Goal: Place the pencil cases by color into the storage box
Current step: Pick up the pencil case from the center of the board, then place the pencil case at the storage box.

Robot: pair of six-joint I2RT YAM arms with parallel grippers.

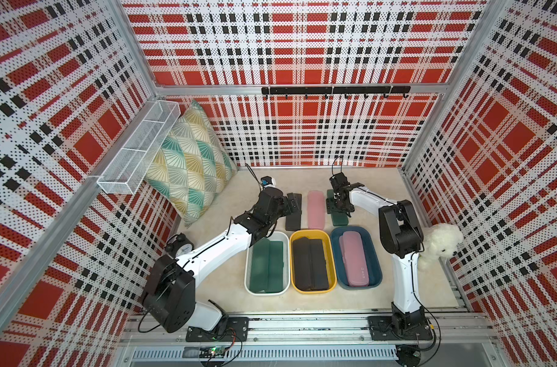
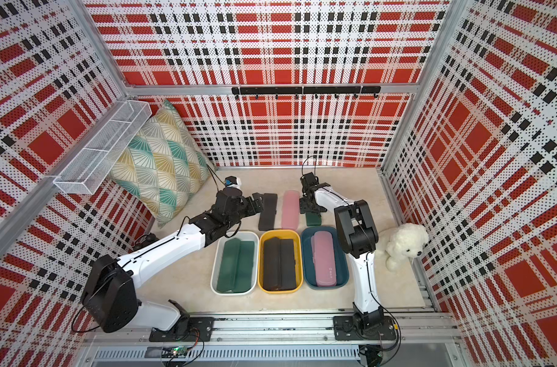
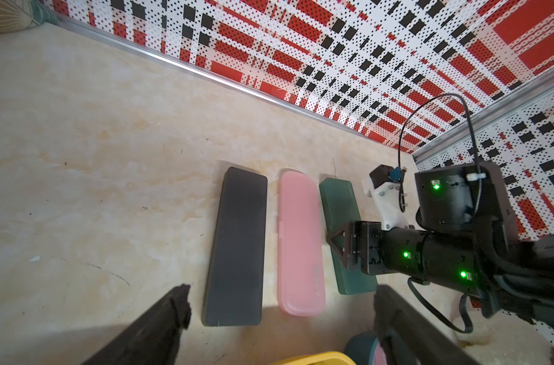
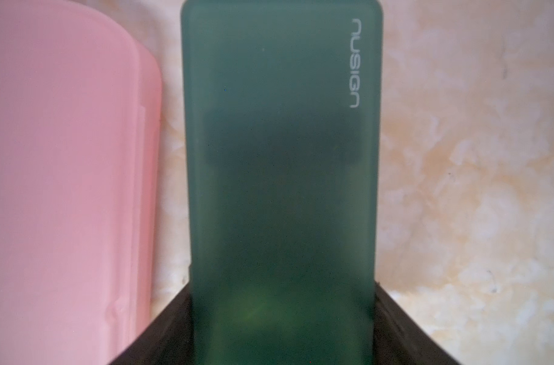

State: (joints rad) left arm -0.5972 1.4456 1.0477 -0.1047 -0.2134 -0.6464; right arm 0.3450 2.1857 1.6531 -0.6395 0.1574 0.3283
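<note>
worktop: beige, marbled; plaid perforated walls around | right hand: closed on dark green pencil case, lying flat beside pink case | left hand: wide open, empty, by black case

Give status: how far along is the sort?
Done: two green cases in the white tub, two black cases in the yellow tub, pink cases in the blue tub. In hand: right tool shut on the loose green case. Remaining: that one, the loose black case, the loose pink case; left tool open.
</note>
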